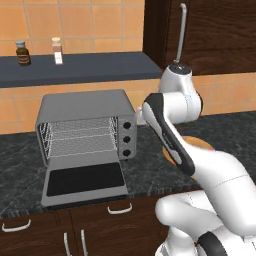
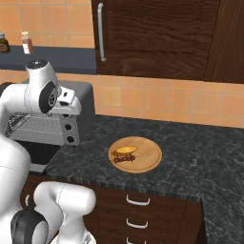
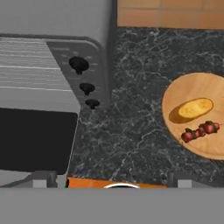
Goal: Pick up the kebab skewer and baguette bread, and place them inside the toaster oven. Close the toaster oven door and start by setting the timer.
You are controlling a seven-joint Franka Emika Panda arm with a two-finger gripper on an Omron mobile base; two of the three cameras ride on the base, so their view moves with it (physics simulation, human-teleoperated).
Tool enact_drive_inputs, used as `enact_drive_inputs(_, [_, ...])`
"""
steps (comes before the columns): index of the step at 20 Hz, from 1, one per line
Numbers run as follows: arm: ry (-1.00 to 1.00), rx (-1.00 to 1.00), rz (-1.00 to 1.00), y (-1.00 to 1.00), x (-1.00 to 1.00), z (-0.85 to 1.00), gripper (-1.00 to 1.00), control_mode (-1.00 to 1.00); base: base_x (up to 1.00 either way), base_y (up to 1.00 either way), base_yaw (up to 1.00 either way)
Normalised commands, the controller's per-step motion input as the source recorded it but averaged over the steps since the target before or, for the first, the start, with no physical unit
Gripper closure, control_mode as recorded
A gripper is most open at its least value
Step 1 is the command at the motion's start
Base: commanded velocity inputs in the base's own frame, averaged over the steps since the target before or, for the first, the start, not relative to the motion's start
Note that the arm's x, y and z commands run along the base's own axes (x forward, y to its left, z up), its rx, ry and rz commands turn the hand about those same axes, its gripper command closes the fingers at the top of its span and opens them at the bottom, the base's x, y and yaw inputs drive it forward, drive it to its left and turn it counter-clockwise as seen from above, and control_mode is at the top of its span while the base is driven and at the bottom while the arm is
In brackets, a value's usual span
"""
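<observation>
The toaster oven [image 1: 85, 107] stands on the dark counter with its door [image 1: 85, 180] dropped flat and its wire racks bare. In the hand view the oven [image 3: 65, 22] is at upper left, its door [image 3: 35, 140] below, and three black knobs [image 3: 86, 88] run down its side. To the right, a round wooden plate [image 3: 197, 87] carries the golden baguette bread [image 3: 195, 108] and the kebab skewer [image 3: 201, 131] side by side. Both also appear from the right base: baguette bread [image 2: 125, 150], kebab skewer [image 2: 126, 159]. My gripper [image 3: 111, 179] hangs open and empty above the counter, between oven and plate.
Two small bottles [image 1: 22, 52] [image 1: 57, 50] stand on the dark shelf above the oven. A tall dark cabinet with a long handle [image 2: 100, 33] rises behind the plate. Bare marbled counter [image 2: 200, 143] stretches to the right of the plate. Drawers [image 2: 138, 201] sit under the counter edge.
</observation>
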Motion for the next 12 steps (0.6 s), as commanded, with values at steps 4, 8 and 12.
enact_drive_inputs(4, [-0.2,0.0,-0.31,1.0,-0.09,-0.42,-1.0,-1.0,0.0,0.0,0.0])
enact_drive_inputs(8, [-0.07,0.0,-0.27,1.0,-0.03,-0.26,-1.0,-1.0,0.0,0.0,0.0])
enact_drive_inputs(12, [-0.09,-0.01,0.0,1.0,-0.03,-0.23,-1.0,-1.0,0.0,0.0,0.0])
